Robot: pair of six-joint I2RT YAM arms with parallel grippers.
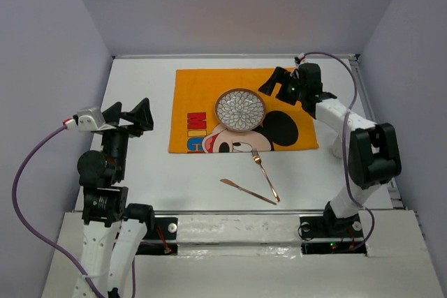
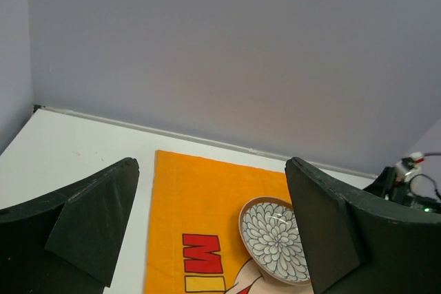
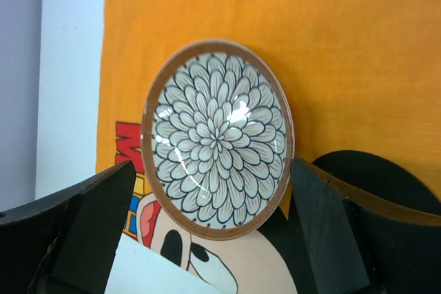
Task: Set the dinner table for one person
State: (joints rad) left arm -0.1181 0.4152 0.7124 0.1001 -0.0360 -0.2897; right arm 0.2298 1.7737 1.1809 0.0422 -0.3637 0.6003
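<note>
The white dinner table (image 1: 140, 172) carries an orange Mickey Mouse mat (image 1: 202, 88). A round plate (image 1: 239, 109) with a brown rim and a blue-and-white petal pattern sits on the mat's middle. A copper fork (image 1: 266, 173) and knife (image 1: 248, 191) lie on the bare table in front of the mat, their near ends meeting. My right gripper (image 1: 274, 87) is open and empty, hovering just right of and behind the plate; the plate (image 3: 217, 139) shows between its fingers. My left gripper (image 1: 133, 111) is open and empty over the left side of the table, left of the mat.
Grey walls enclose the table on the left, back and right. A metal rail runs along the near edge by the arm bases. From the left wrist, the mat (image 2: 200, 197), plate (image 2: 275, 239) and bare table (image 2: 62, 142) lie ahead.
</note>
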